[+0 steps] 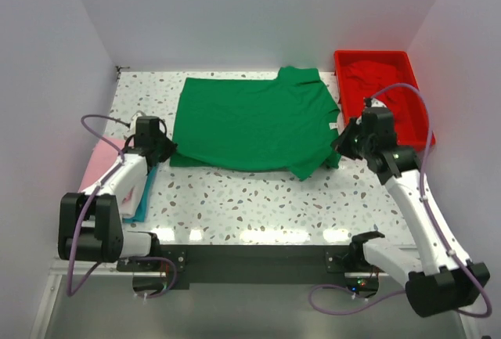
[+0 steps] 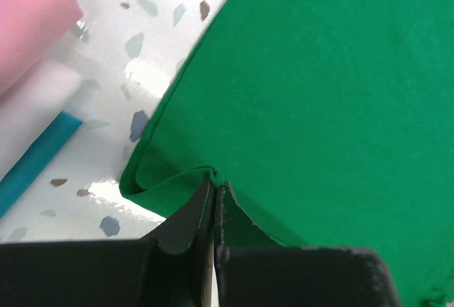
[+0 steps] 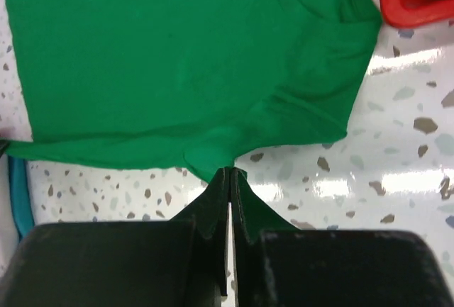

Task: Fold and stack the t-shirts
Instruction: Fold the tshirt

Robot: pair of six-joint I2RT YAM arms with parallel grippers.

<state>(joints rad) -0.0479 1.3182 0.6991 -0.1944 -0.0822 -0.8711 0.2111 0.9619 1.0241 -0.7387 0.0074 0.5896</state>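
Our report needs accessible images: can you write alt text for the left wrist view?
The left gripper is shut on a corner of the green t-shirt, which spreads across the speckled table. A pink t-shirt shows at upper left.

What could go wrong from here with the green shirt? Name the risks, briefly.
The left gripper and right gripper each pinch only a thin fold at the near edge of the green t-shirt, so it may slip out when pulled. The right arm sits close to the red tray; a wide swing could knock it. The left arm hangs over the pink t-shirt and might drag it.
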